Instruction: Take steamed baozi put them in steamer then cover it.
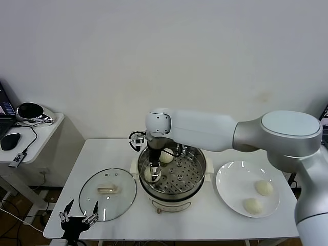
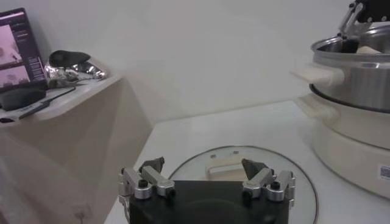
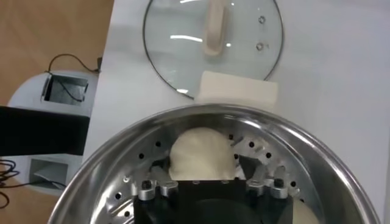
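The steamer (image 1: 201, 177) stands mid-table, its lid off. My right gripper (image 1: 152, 173) reaches down into its left side. In the right wrist view the gripper (image 3: 202, 159) is open, its fingers standing on either side of a baozi (image 3: 201, 153) that rests on the perforated tray (image 3: 122, 182). A second baozi (image 1: 166, 156) lies at the back of the tray. Two more baozi (image 1: 264, 187) (image 1: 252, 206) lie on the white plate (image 1: 230, 187). The glass cover (image 1: 107, 195) lies flat left of the steamer. My left gripper (image 1: 78, 214) is open and idle at the cover's near edge.
A side desk (image 1: 38, 136) with a mouse and headset stands to the left, beyond the table edge. The steamer's cream side handle (image 3: 237, 91) sticks out toward the cover (image 3: 213, 42). In the left wrist view the steamer (image 2: 356, 73) rises right of the cover (image 2: 292, 182).
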### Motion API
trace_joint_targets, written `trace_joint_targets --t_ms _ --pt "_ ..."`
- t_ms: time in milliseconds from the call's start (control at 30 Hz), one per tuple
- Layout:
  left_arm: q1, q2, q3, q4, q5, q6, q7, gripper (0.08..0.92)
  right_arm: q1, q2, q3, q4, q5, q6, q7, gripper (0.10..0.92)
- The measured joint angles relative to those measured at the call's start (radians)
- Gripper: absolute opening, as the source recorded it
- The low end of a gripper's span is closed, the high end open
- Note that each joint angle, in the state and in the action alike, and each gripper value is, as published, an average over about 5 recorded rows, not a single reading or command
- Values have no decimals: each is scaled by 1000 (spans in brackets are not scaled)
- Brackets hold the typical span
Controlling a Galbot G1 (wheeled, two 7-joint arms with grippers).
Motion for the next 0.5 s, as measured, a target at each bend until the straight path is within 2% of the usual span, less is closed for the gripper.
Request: trace_joint_targets --t_ms 267,500 --pt "-4 -1 8 -2 2 3 6 823 59 -118 41 89 -41 25 -42 823" --pt "-6 6 9 -12 -8 15 18 823 106 -320 87 199 -111 92 -116 823"
